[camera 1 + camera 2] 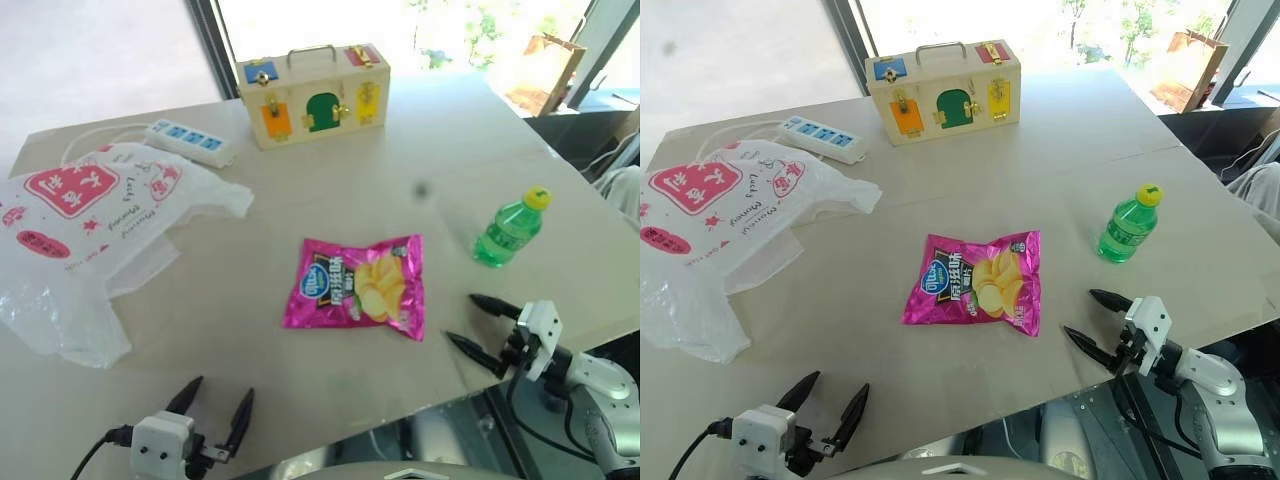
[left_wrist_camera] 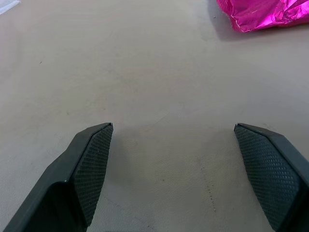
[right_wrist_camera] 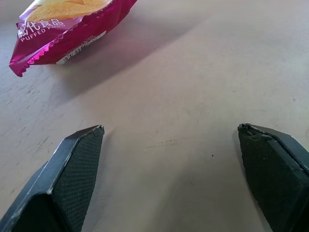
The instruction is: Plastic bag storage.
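Note:
The plastic bag point(image 1: 85, 225), thin, white and crinkled with red prints, lies spread on the left side of the table. My left gripper point(image 1: 217, 402) hovers open over the table's front edge, well in front of the bag and holding nothing. Open as well, my right gripper point(image 1: 466, 320) stands at the front right, a short way right of the magenta chips packet point(image 1: 362, 287). The left wrist view has both left fingers point(image 2: 91, 166) wide apart over bare tabletop, with a corner of the packet point(image 2: 263, 13) beyond. Empty right fingers point(image 3: 77, 174) point toward the packet point(image 3: 67, 24).
A green bottle point(image 1: 512, 228) with a yellow cap stands at the right. A wooden box point(image 1: 312, 95) with coloured latches sits at the back, a white power strip point(image 1: 190, 142) beside it on the left. The beige table point(image 1: 300, 380) ends just behind my grippers.

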`<move>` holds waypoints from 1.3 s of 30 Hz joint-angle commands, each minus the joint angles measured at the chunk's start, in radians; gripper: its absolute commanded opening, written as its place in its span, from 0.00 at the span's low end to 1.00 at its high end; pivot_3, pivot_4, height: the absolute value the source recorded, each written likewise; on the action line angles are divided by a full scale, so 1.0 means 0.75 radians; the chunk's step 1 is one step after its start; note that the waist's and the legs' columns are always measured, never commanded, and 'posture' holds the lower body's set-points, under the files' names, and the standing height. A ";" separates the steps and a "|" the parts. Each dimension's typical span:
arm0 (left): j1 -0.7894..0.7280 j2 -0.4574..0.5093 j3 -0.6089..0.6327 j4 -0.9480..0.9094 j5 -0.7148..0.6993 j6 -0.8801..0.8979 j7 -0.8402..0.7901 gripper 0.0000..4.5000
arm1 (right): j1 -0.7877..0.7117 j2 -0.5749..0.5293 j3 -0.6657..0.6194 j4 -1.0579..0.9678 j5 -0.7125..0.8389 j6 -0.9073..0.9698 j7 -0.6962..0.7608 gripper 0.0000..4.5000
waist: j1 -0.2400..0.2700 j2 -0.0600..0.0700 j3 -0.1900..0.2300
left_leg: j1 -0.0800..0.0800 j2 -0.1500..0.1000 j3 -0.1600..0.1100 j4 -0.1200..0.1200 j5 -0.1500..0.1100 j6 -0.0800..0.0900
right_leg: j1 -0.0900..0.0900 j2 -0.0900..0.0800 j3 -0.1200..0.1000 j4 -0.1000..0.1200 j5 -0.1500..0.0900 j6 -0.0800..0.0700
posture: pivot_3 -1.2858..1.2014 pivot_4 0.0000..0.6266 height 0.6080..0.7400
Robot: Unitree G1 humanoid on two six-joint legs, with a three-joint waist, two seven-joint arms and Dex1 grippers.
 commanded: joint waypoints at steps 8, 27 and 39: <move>0.026 0.005 -0.011 -0.017 -0.008 -0.025 -0.019 0.95 | 0.022 0.022 0.006 -0.013 0.012 -0.014 0.013 1.00 | 0.000 -0.001 -0.001 | 0.000 0.000 0.000 0.001 0.000 0.000 | 0.000 0.000 0.000 0.000 0.000 0.000 | 0.52 0.24 1.00; 0.012 0.007 -0.002 -0.031 -0.015 -0.010 -0.018 0.95 | 0.013 0.039 0.008 -0.009 0.017 -0.016 0.019 1.00 | -0.001 -0.003 -0.004 | 0.002 0.000 0.002 0.003 0.000 0.000 | 0.000 0.000 0.002 0.008 0.000 0.000 | 0.52 0.24 1.00; 0.040 -0.030 0.134 -0.070 0.007 -0.119 0.048 0.95 | -0.046 -0.117 -0.058 -0.345 0.330 0.194 0.175 1.00 | 0.000 -0.002 -0.003 | 0.001 0.000 0.003 0.018 -0.001 0.001 | 0.002 0.000 0.003 0.019 0.000 0.000 | 0.52 0.24 1.00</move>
